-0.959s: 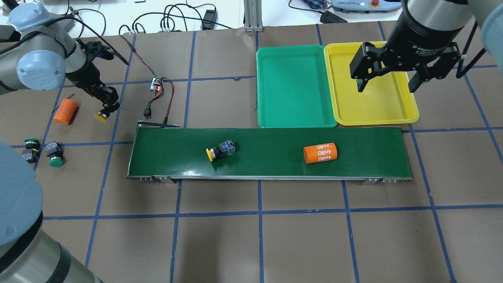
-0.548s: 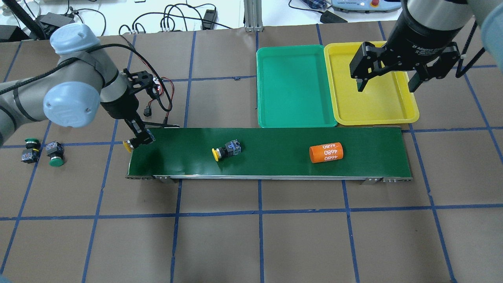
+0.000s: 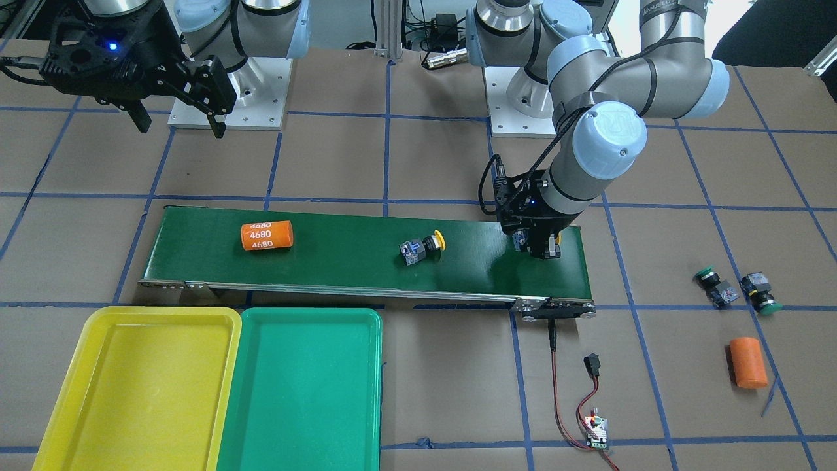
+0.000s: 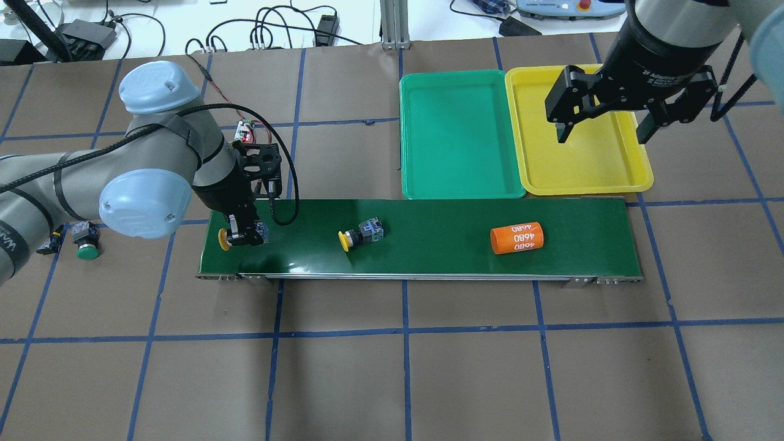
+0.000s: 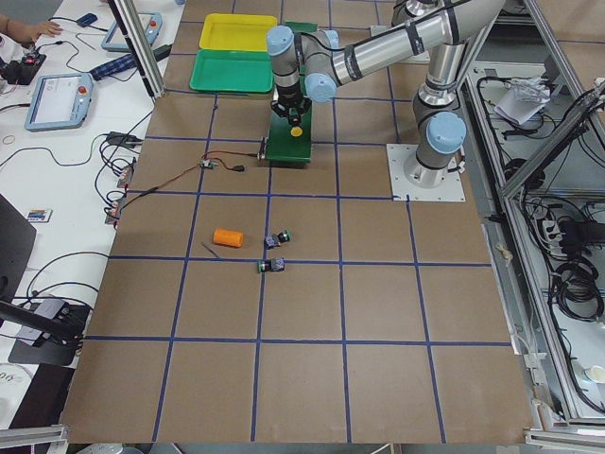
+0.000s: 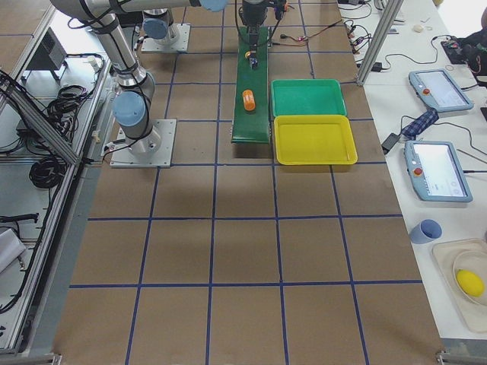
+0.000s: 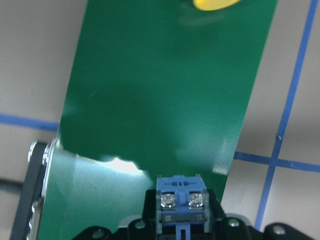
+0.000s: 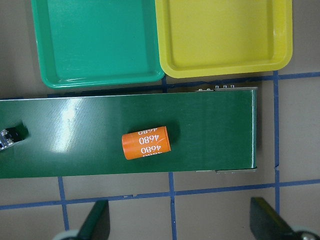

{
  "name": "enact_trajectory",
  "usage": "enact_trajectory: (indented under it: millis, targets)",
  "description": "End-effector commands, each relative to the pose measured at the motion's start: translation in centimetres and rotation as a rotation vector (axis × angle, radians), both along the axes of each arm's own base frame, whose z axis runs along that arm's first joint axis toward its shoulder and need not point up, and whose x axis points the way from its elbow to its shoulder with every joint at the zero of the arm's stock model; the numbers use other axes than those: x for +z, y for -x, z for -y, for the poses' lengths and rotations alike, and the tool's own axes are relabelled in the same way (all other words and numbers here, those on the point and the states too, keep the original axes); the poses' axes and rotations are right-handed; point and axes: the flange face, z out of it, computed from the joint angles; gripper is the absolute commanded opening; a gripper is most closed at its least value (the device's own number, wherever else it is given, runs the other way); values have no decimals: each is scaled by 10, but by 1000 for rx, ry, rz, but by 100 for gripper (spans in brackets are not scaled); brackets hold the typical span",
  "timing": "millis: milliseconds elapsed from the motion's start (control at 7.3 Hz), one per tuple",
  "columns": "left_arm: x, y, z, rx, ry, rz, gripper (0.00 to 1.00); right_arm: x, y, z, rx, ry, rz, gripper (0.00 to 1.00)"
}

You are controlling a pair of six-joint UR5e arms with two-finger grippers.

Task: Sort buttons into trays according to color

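My left gripper (image 4: 244, 236) is shut on a yellow button (image 4: 224, 241), low over the left end of the dark green belt (image 4: 429, 257). The button's blue terminal end (image 7: 182, 196) shows between the jaws in the left wrist view. A second yellow button (image 4: 360, 234) lies on its side mid-belt. Two green buttons (image 3: 713, 286) (image 3: 758, 293) lie on the table off the belt's left end. The green tray (image 4: 459, 131) and the yellow tray (image 4: 588, 165) sit side by side behind the belt. My right gripper (image 4: 603, 131) hangs open high above the belt's right part, holding nothing.
An orange cylinder marked 4680 (image 4: 516, 237) lies on the belt's right part. Another orange cylinder (image 3: 747, 362) lies on the table near the green buttons. A small circuit board with red and black wires (image 3: 596, 428) sits by the belt's left end.
My left arm swung right with the yellow button, from the table onto the belt's left end. The mid-belt button and the 4680 cylinder drifted right. The right arm stayed put.
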Motion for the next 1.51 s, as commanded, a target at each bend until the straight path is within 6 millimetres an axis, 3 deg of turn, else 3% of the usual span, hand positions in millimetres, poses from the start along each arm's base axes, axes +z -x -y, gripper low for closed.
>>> enact_trajectory:
  millis: [0, 137, 274, 411, 548, 685, 822, 959, 1096, 1370]
  targets:
    - [-15, 2, 4, -33, 41, -6, 34, 0, -2, 2, 11, 10, -9, 100]
    - [-19, 3, 1, -30, 41, -9, 88, -5, -3, 2, 6, -8, 1, 100]
    - [-6, 3, -4, -29, 62, -10, 100, -11, -4, 3, 0, -19, 7, 100]
    - [9, -5, -8, 9, 77, -4, 100, -21, -4, 9, 1, -36, 5, 100]
    - [31, -53, 1, 133, 100, 10, 100, -54, -2, 31, 6, -103, -12, 100]
    - [39, -122, 14, 273, 112, 12, 100, -80, -5, 45, 0, -156, -3, 100]
    - [36, -188, 22, 393, 107, 20, 100, -97, -7, 55, -16, -183, 3, 100]
    - [36, -231, 20, 448, 107, 31, 100, -113, -8, 62, -54, -215, -1, 100]
    - [29, -254, 19, 359, 97, 25, 100, -139, -8, 74, -59, -263, -9, 100]
    - [9, -293, 15, 38, 81, -4, 100, -167, -7, 78, -46, -305, -14, 100]
